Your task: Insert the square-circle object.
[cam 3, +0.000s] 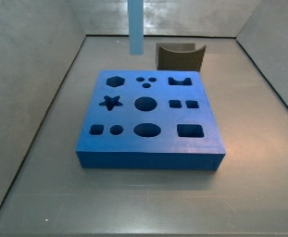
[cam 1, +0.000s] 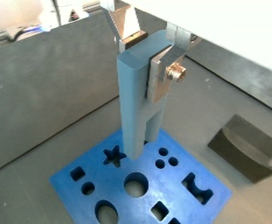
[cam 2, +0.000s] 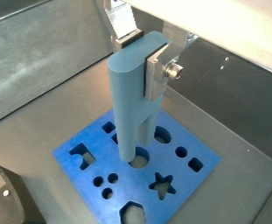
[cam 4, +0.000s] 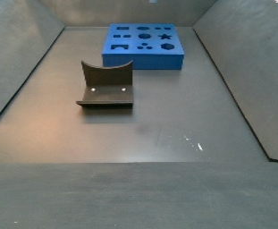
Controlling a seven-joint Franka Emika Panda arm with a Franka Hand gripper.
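My gripper (cam 1: 146, 57) is shut on the upper end of a long, light blue peg (cam 1: 138, 96) and holds it upright. The peg is flat on one side and rounded on the other, so it is the square-circle object. It also shows in the wrist view (cam 2: 132, 96) beside the gripper (cam 2: 144, 52). Its lower end hangs well above the blue board (cam 1: 103, 188) with shaped holes. In a side view only the peg (cam 3: 136, 26) shows, high above the board (cam 3: 133, 153). The gripper is out of that frame.
The dark fixture with a notched top stands on the floor beside the board in both side views (cam 3: 180, 57) (cam 4: 105, 85) and both wrist views (cam 1: 246, 147) (cam 2: 7, 206). Grey walls enclose the floor. The board (cam 4: 147, 61) lies at the far end.
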